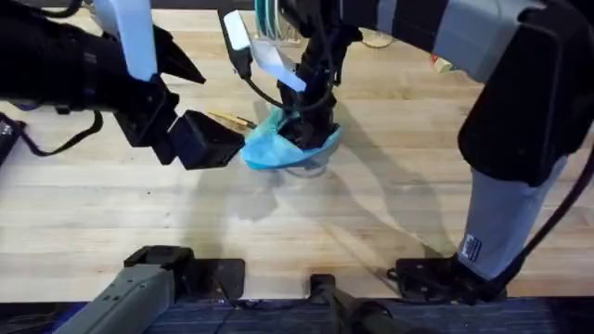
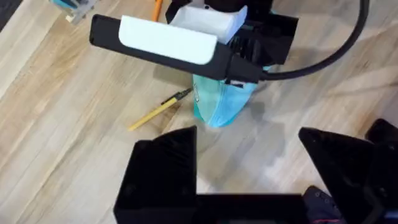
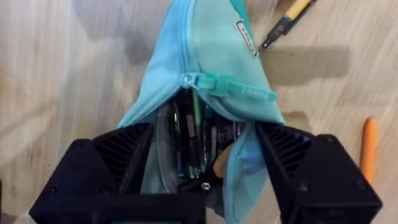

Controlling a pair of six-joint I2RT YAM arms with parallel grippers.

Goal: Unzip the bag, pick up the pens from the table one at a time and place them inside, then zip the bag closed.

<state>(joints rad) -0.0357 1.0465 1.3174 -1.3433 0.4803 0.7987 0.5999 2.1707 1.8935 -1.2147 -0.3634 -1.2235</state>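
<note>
While the bag (image 3: 205,62) lies mid-tabletop (image 1: 139,223), partly unzipped, your right gripper (image 3: 205,180) spreads its fingers around the open end, bracing the mouth. Your left gripper (image 2: 249,162) hovers beside it, fingers released and empty. Both pens, yellow (image 2: 158,109) and orange (image 3: 368,149), wait beside the bag.

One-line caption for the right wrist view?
Right end effector spreads the half-unzipped turquoise fabric pouch; yellow pen lies beside.
</note>
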